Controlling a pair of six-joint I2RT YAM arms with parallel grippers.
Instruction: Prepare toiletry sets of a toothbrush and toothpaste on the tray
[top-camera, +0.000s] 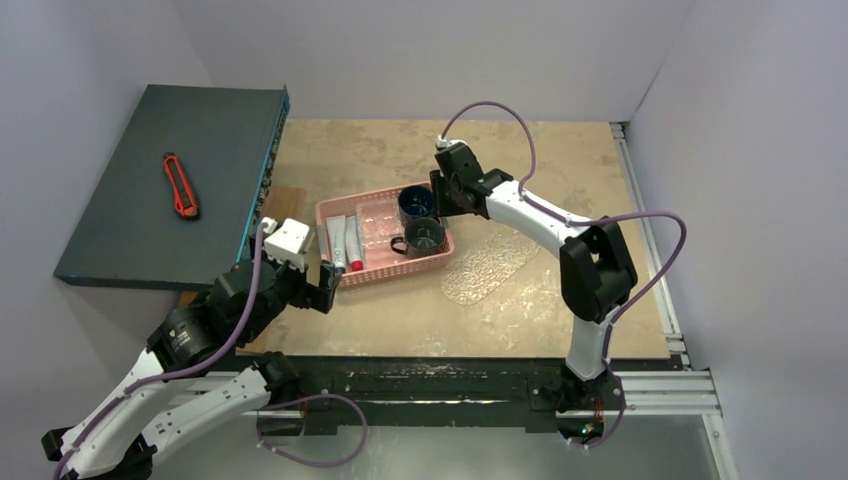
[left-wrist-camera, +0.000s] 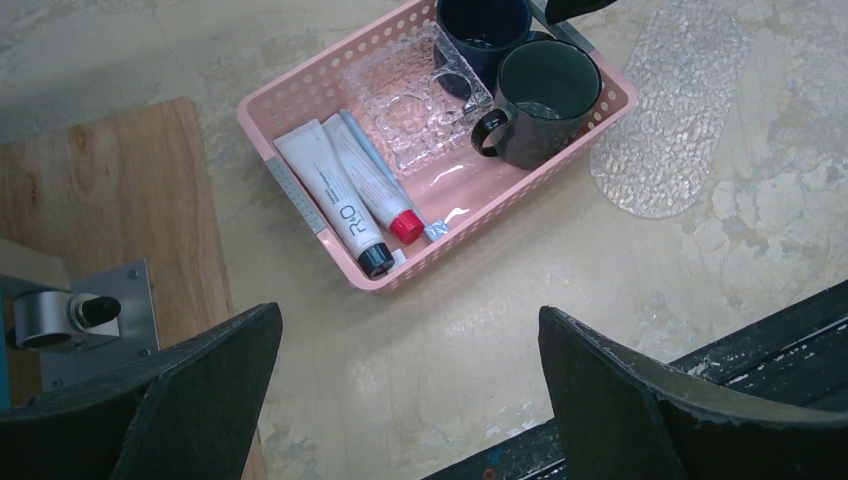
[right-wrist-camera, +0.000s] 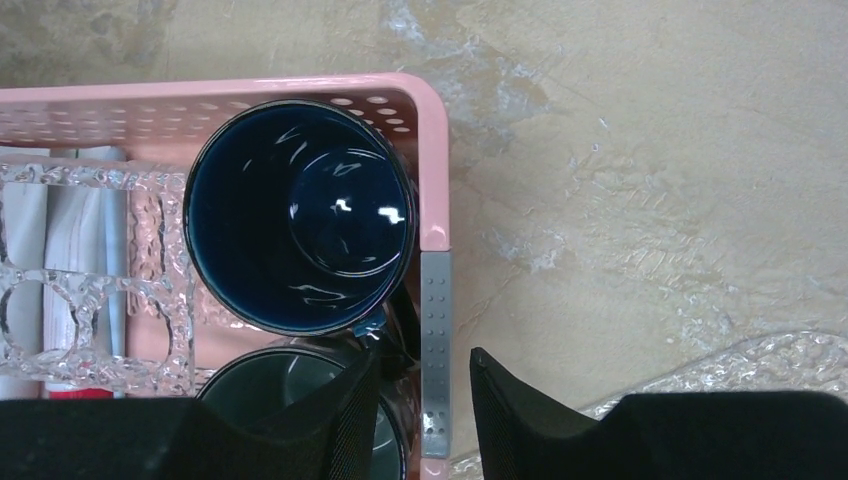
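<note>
On the surface (top-camera: 420, 320) the tray (top-camera: 490, 262) holds nothing; everything sits in the basket (top-camera: 385, 275). The left hand (left-wrist-camera: 410, 400) gapes wide. The right hand (right-wrist-camera: 425, 400) hangs half-open beside the blue mug (right-wrist-camera: 300, 215).

tray (top-camera: 490, 265): unobstructed | blue mug (right-wrist-camera: 300, 215): hemmed by basket (right-wrist-camera: 432, 150) wall, green mug (left-wrist-camera: 548, 95)

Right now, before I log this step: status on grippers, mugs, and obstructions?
Left gripper open, empty. Right gripper part open, astride pink basket wall beside blue mug. Green mug in basket too; tray bare. Basket wall in the way.
</note>
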